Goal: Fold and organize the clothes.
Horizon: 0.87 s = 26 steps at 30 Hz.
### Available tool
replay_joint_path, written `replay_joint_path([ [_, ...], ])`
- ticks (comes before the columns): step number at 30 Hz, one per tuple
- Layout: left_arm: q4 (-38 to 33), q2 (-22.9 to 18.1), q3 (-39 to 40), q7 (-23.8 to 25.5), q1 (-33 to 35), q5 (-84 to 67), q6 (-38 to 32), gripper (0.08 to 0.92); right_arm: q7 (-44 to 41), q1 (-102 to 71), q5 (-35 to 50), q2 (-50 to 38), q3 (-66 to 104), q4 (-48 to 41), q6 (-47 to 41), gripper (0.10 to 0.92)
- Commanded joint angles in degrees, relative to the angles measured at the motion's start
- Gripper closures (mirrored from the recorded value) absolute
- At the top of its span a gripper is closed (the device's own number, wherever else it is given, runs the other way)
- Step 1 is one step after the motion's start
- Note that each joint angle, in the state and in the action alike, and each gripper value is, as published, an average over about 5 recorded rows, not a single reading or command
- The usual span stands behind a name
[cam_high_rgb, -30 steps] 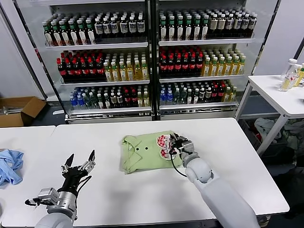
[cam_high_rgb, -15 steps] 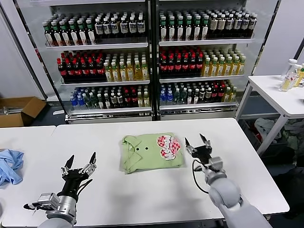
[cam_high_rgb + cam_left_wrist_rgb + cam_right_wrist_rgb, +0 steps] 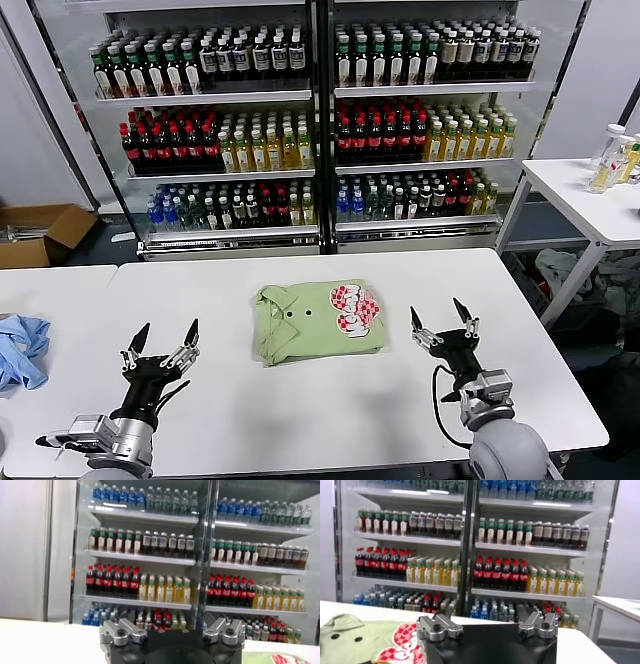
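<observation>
Glass-fronted cooler of bottled drinks (image 3: 320, 120): beyond both hands. White worktop (image 3: 300, 400): bare between the left hand and the shirt. Light blue crumpled garment (image 3: 20, 350): outside the left hand (image 3: 160, 345), head view only. Folded light green polo shirt, red-and-white checkered print (image 3: 318, 320): inside the right hand (image 3: 445, 325), apart. Both hands spread open, empty.

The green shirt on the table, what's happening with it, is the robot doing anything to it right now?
Nothing is holding it at the moment. The green polo shirt lies folded in a neat rectangle in the middle of the white table, collar and checkered print facing up. The right end effector hovers open just to the shirt's right, clear of it. The left end effector is also open, well off to the shirt's left over the table.
</observation>
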Motion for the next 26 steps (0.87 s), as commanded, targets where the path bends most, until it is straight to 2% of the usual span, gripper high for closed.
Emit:
replay_joint_path([
  [1, -2.0, 0.1, -0.4, 1.1, 1.6, 1.6, 0.1, 0.177, -0.1, -5.6, -1.6, 0.3, 3.5, 4.5, 2.4, 0.203],
  [26, -3.2, 0.2, -1.7, 4.3, 3.3, 3.3, 0.1, 0.177, 2.0, -5.6, -6.4, 0.2, 2.8, 5.4, 0.4, 0.203],
])
